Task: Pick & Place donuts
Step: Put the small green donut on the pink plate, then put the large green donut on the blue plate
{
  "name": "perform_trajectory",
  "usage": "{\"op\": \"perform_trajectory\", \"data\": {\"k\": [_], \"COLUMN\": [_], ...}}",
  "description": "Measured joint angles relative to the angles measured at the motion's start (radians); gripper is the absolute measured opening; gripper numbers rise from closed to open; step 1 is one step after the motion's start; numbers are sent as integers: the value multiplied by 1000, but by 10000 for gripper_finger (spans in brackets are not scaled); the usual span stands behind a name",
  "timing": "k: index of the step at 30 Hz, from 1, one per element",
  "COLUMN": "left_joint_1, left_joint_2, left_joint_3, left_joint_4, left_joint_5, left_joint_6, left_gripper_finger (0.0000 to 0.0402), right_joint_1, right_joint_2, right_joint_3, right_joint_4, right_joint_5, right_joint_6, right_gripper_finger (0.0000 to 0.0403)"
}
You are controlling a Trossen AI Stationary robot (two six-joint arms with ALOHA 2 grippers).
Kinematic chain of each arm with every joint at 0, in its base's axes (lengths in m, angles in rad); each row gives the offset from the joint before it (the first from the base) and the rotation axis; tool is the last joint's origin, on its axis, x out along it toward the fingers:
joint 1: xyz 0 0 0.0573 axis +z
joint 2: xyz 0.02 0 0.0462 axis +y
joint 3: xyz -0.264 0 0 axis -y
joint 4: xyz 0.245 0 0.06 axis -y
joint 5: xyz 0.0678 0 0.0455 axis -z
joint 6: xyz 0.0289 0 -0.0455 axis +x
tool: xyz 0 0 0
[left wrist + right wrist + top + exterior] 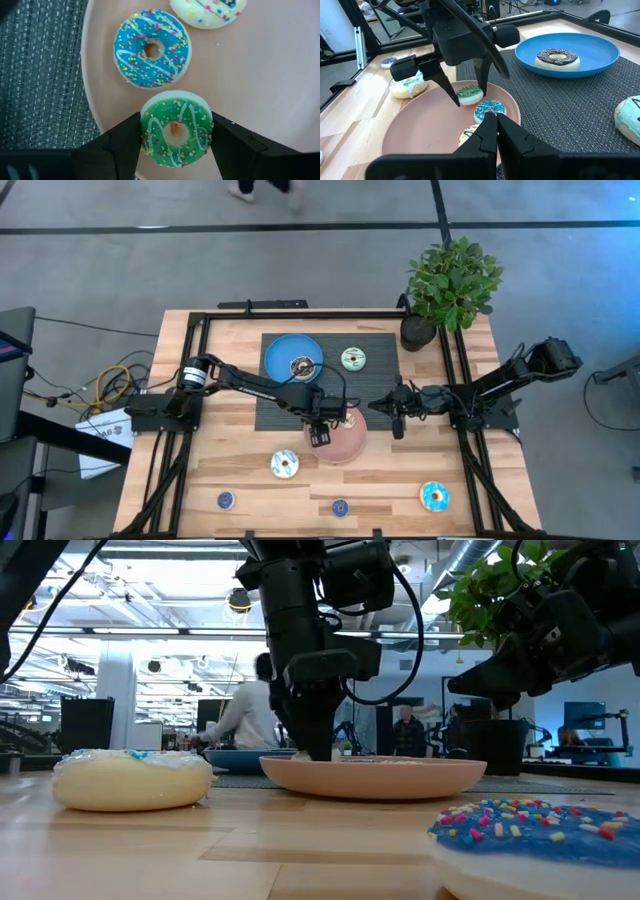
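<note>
My left gripper [320, 432] stands over the pink plate [352, 442], shut on a green-iced donut [176, 131]. A blue sprinkled donut [152, 48] and a white one [207, 10] lie flat on the same plate. My right gripper [493, 117] hovers shut at the plate's right side, holding nothing. A dark brown donut [300, 365] lies on the blue plate [280, 350], and a teal one [353, 359] lies on the dark mat. Near the front edge lie a cream donut [285, 464], two small blue ones [226, 500] [340, 507] and a blue one [435, 497]. My left gripper pinches the green donut's outer rim [146, 131] between its two fingers [122, 145], one on each opposite side. The fingers come from above, pointing down. The donut lies flat and level at the pink plate's surface; whether it rests on the plate or hangs just above, I cannot tell.
A potted plant [450, 285] stands at the far right corner. The dark mat [385, 380] lies under the blue plate and part of the pink one. A black frame rail [200, 380] borders the table. Bare wood [390, 480] shows between the front donuts. People show in the room beyond.
</note>
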Motion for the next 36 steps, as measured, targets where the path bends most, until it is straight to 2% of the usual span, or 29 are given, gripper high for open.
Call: {"op": "perform_trajectory", "data": {"k": [5, 16, 24, 31, 36], "left_joint_1": [0, 0, 18, 15, -27], "left_joint_2": [0, 0, -24, -53, -110], "left_joint_3": [0, 0, 17, 101, 77], "left_joint_4": [23, 32, -7, -106, -191], "left_joint_5": [-7, -3, 28, -92, -253], "left_joint_6": [3, 22, 22, 45, 90], "left_gripper_finger": [213, 281, 288, 288, 280], "right_joint_1": [0, 0, 0, 0, 0], "right_joint_2": [0, 0, 0, 0, 0], "right_joint_3": [0, 0, 0, 0, 0], "right_joint_4": [0, 0, 0, -1, -24], "right_joint_5": [0, 0, 0, -1, -10], "right_joint_6": [0, 0, 13, 16, 36], "right_gripper_finger": [1, 1, 1, 1, 1]}}
